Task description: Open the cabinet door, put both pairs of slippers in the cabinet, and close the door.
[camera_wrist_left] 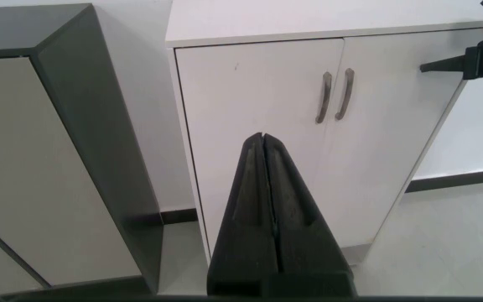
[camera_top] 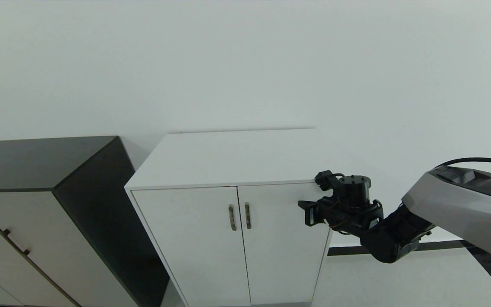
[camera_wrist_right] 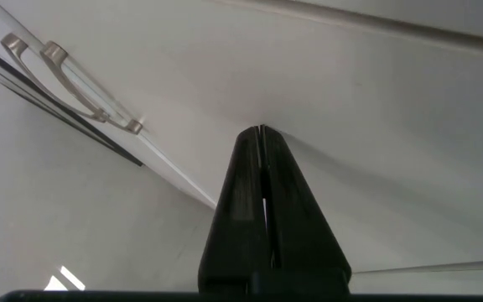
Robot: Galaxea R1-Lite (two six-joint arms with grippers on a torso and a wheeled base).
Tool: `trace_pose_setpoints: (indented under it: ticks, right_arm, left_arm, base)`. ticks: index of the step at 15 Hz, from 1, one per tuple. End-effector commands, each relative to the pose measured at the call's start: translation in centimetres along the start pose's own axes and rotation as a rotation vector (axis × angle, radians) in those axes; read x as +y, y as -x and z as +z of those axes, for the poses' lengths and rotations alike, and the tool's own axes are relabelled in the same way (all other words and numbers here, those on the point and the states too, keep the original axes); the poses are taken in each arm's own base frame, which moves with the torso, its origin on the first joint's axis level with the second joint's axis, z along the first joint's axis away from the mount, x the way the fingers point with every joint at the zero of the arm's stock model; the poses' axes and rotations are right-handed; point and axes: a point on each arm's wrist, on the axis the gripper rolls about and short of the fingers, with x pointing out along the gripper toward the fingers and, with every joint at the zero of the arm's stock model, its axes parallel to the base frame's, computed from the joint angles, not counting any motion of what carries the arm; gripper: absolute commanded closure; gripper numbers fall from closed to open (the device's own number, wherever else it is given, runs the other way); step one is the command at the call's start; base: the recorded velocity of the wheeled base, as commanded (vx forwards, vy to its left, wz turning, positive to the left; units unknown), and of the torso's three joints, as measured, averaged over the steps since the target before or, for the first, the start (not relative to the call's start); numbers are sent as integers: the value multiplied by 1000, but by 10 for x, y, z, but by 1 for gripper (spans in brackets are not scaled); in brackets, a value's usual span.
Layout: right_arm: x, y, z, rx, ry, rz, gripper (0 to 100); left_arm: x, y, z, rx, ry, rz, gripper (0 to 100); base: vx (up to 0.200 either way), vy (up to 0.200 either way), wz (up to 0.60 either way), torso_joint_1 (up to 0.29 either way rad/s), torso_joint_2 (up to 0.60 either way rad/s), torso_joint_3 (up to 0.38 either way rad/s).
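The white cabinet (camera_top: 228, 157) stands against the wall with both doors shut. Two metal handles (camera_top: 239, 216) sit side by side at the middle seam. My right gripper (camera_top: 305, 211) is shut and empty, held in front of the right door (camera_top: 279, 247) near its upper outer corner. In the right wrist view its tips (camera_wrist_right: 261, 131) are very close to the door face, with the handles (camera_wrist_right: 74, 80) off to one side. My left gripper (camera_wrist_left: 262, 138) is shut and empty, held back from the cabinet and facing the left door (camera_wrist_left: 250, 101).
A taller cabinet (camera_top: 49, 200) with a dark top and side and pale doors stands to the left of the white one. A narrow gap separates them. A dark baseboard (camera_top: 399, 248) runs along the wall to the right, over pale floor (camera_top: 399, 281).
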Motion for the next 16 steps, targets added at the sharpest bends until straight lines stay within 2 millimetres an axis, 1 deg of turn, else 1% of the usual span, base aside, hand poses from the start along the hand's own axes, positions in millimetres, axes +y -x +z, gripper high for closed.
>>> trace_pose_setpoints:
  ticks: [1,5,11,13,16]
  right_arm:
    - [-1,-2,-5,12,-1,-3,100]
    - [-1,-4,-2,0,4,-1,100]
    - [-2,-8,-4,0,-2,0,100]
    - [-1,-6,-3,0,-2,1,100]
    - [1,5,-3,-18,3,4,100]
  left_arm:
    - [0,0,0,0,0,0,100]
    - [0,0,0,0,0,1,100]
    - [0,0,0,0,0,0,100]
    - [0,0,0,0,0,0,100]
    - [0,0,0,0,0,0,100]
  base:
    - [0,0,0,0,0,0]
    - [0,0,0,0,0,0]
    - [0,0,0,0,0,0]
    - [0,0,0,0,0,0]
    - [0,0,0,0,0,0]
